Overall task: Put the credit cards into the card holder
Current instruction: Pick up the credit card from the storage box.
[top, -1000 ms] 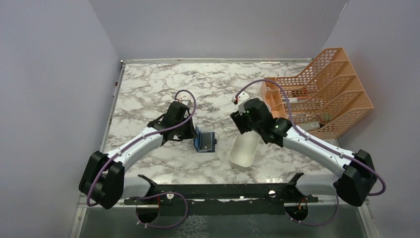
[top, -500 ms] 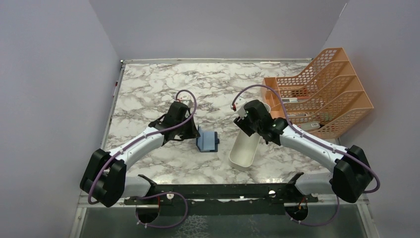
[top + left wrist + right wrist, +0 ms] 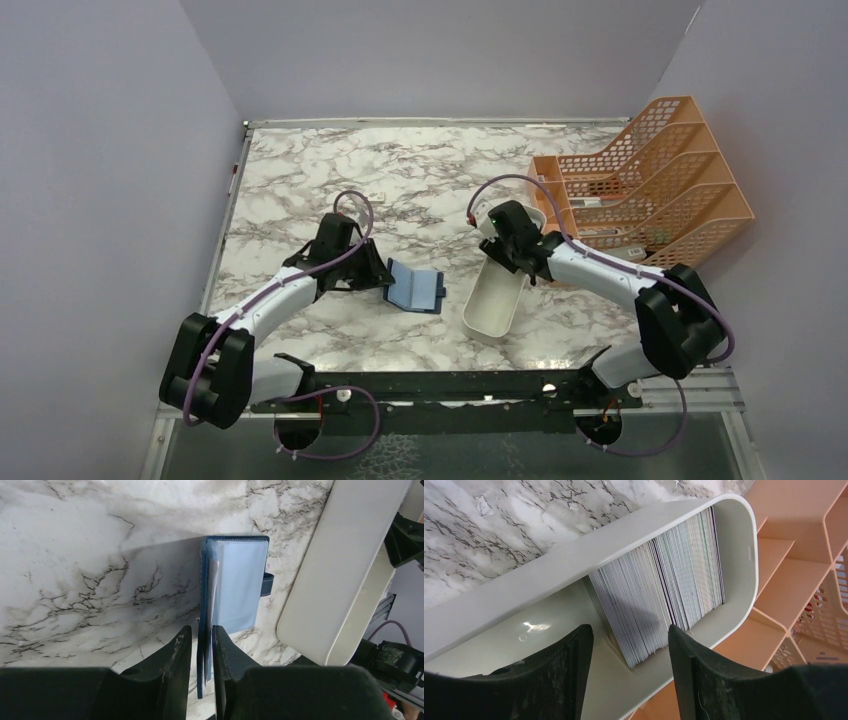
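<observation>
While the left gripper (image 3: 200, 642) clamps the near flap of the card holder (image 3: 235, 585), its jaws stand close together with the dark blue edge caught between them. The case lies open on the marble table (image 3: 75, 555) with its pale blue inner side up. The far panel lies flat, and the near one is raised on edge in the grip. A snap tab (image 3: 267, 584) sticks out from the flat panel toward the white tray (image 3: 345, 565), which lies just beside it without touching. In the top view the holder sits between the two arms, to the left of the tray's near half.

The right gripper (image 3: 628, 635) hangs over the far end of that tray with its jaws spread wide – it grips nothing. The credit cards (image 3: 664, 585) stand on edge in a tight stack, just short of the tray's rounded far wall, and the near end of the stack lies between the two jaws. Whether either jaw touches the stack cannot be told. None of the cards is in the holder yet – all that show are in the tray. Just beyond the tray stands the orange mesh rack (image 3: 804, 535)
</observation>
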